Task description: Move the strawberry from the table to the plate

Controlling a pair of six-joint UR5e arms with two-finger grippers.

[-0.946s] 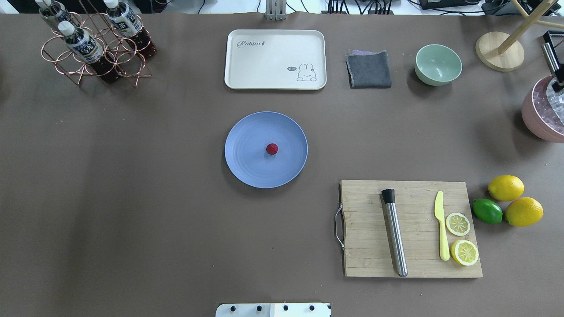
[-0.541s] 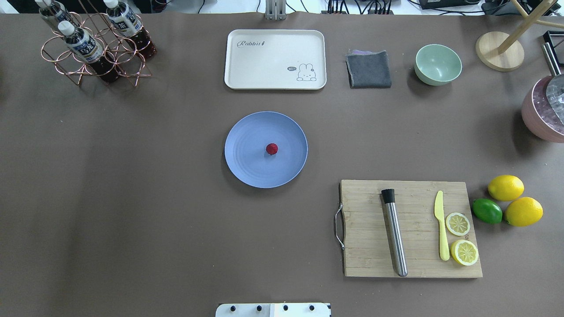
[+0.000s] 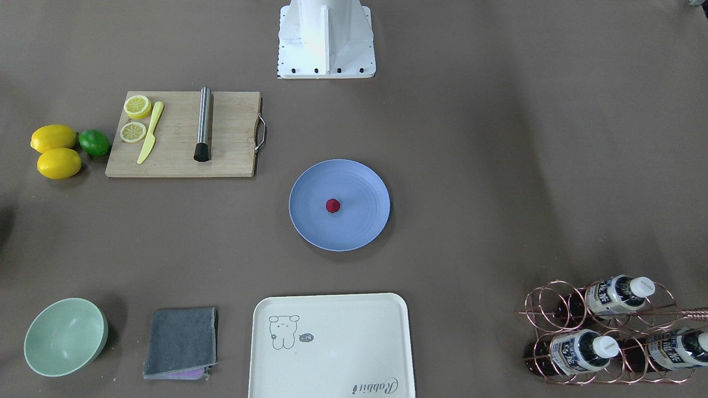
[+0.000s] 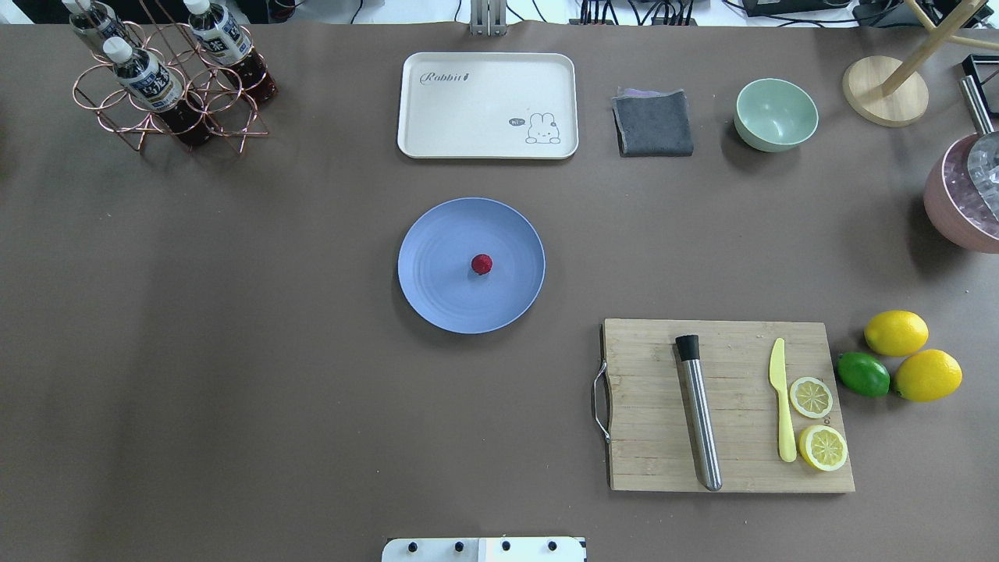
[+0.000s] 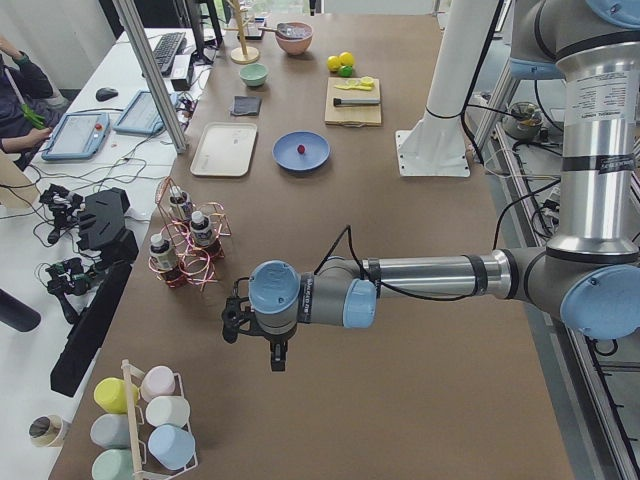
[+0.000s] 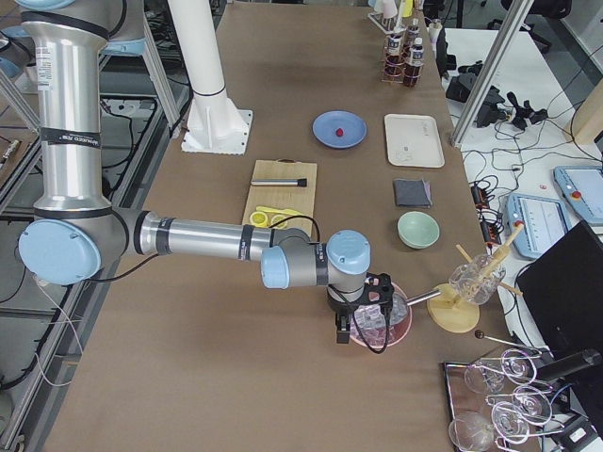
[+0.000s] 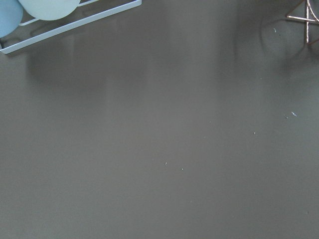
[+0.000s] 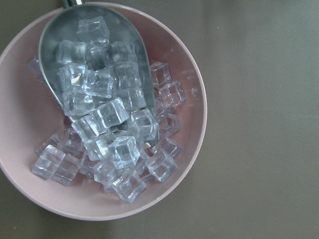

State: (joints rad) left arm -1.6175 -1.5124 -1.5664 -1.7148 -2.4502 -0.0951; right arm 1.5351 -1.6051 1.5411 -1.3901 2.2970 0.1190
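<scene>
The small dark-red strawberry (image 4: 481,264) (image 3: 332,205) lies near the middle of the round blue plate (image 4: 437,297) (image 3: 362,226), on the brown table (image 4: 234,367). Neither gripper shows in the overhead or front views. My left gripper (image 5: 254,345) hangs over bare table at the near end of the exterior left view, far from the plate (image 5: 315,158). Over the pink ice bowl (image 6: 396,325) in the exterior right view is my right gripper (image 6: 363,330), also far from the plate (image 6: 350,121). I cannot tell whether either one is open or shut.
A pink bowl (image 8: 192,149) holds ice cubes and a metal scoop (image 8: 94,50). A wooden board (image 4: 648,406) carries a muddler, a yellow knife and lemon halves, with lemons (image 4: 896,332) and a lime beside it. A cream tray (image 4: 484,86), grey cloth (image 4: 654,123), mint bowl (image 4: 776,114) and bottle rack (image 4: 168,86) line the far edge.
A dark part of the right gripper over the pink bowl at the overhead view's right edge has gone out of that view. Strawberry and plate have not moved.
</scene>
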